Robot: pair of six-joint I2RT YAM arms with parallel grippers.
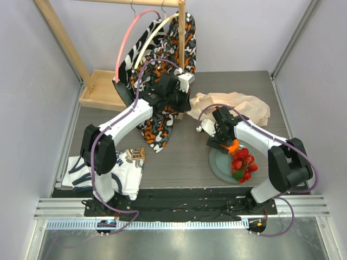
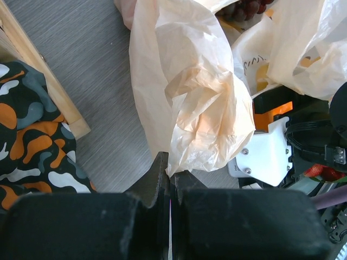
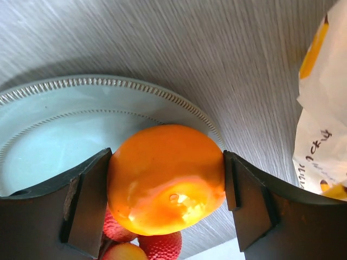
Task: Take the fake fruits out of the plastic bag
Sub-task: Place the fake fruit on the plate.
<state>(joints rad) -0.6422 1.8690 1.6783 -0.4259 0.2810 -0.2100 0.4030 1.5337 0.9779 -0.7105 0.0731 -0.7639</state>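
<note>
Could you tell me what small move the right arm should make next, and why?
Probably lower the right claw slightly and open it: it grips the orange over the plate near its rim, beside the berry cluster lying there, while the left claw pinches the plastic bag.

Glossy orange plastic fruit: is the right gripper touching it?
Touching. The right wrist view shows the right gripper shut on the glossy orange plastic fruit, fingers pressed against both sides, no gap.
</note>
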